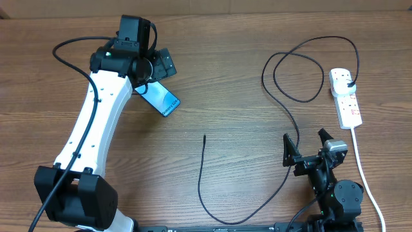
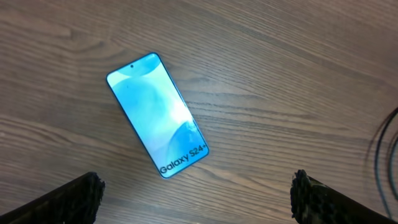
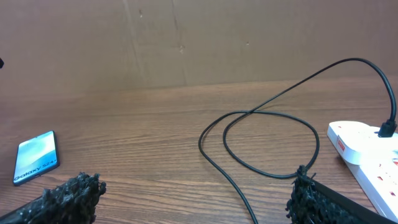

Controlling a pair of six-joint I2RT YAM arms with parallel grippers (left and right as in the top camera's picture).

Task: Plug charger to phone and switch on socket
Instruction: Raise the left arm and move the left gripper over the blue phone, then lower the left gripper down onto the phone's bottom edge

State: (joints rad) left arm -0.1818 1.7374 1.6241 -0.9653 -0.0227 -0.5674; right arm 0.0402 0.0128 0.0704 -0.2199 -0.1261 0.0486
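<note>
The table (image 1: 232,71) is brown wood with a fine grain, and nearly all of it is bare. Only the right wrist view shows the room: a plain brown board (image 3: 186,43) stands behind the far edge.

The phone (image 1: 162,100) lies flat and screen up in the far left part, set on a diagonal. From overhead its upper end is hidden under the left arm. The left wrist view shows it whole, with the text "Galaxy S24+" at its near end. The left gripper (image 2: 196,199) hangs above it with the fingers spread wide, touching nothing.

The socket (image 1: 346,98) lies at the right edge, its white cord (image 1: 364,174) running toward the near side. The black plug (image 1: 347,80) of the charger (image 1: 199,171) sits in its far outlet. The cable makes a loop, then a long curve along the near edge. Its tip (image 1: 204,137) lies free at mid-table, well apart from the phone.

The right gripper (image 1: 308,147) is raised near the front – also wide open (nothing between its fingers). Its own camera shows the loop and the socket, but not the tip.
</note>
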